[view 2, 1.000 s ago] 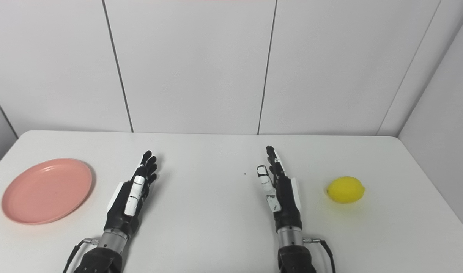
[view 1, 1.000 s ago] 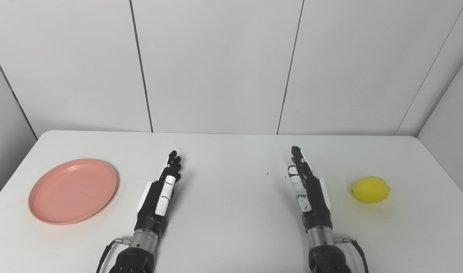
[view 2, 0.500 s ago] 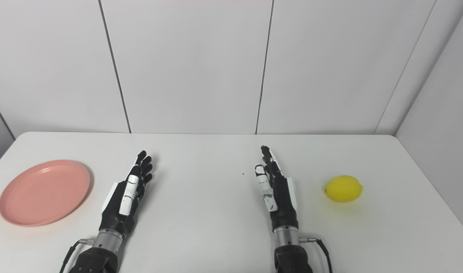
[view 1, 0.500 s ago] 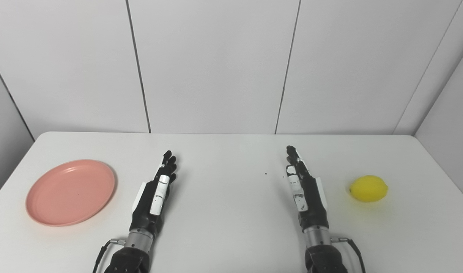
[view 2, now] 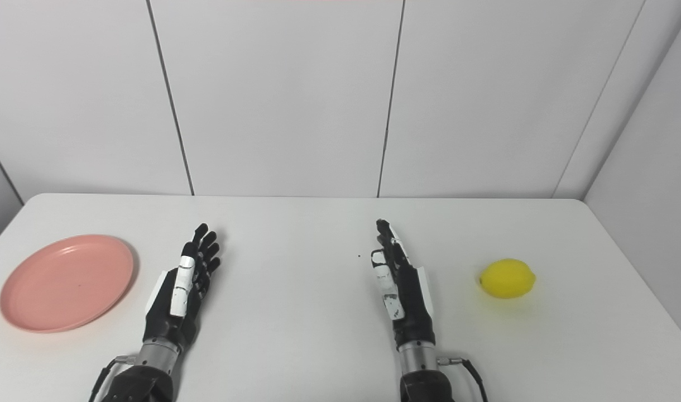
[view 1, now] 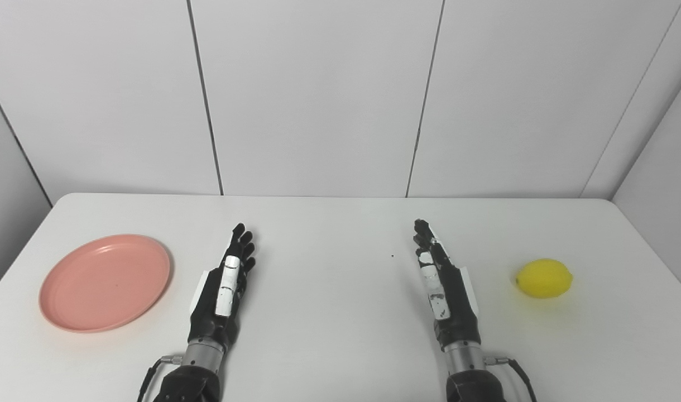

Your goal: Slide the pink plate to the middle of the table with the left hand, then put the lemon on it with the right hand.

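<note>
A round pink plate (view 1: 105, 282) lies flat at the left side of the white table (view 1: 329, 312). A yellow lemon (view 1: 543, 278) lies at the right side. My left hand (view 1: 223, 287) is open and empty, fingers straight and pointing away from me, a short way right of the plate and apart from it. My right hand (view 1: 444, 287) is open and empty, edge-on with the thumb up, left of the lemon and apart from it. The plate (view 2: 67, 282) and lemon (view 2: 507, 278) also show in the right eye view.
A small dark speck (view 1: 392, 257) lies on the table between the hands. Panelled white walls stand behind the table and at both sides. The table's far edge (view 1: 340, 196) meets the back wall.
Both hands have drawn back a little toward me, and the left hand has shifted slightly left toward the plate. The camera has shifted slightly. The plate and lemon have not moved.
</note>
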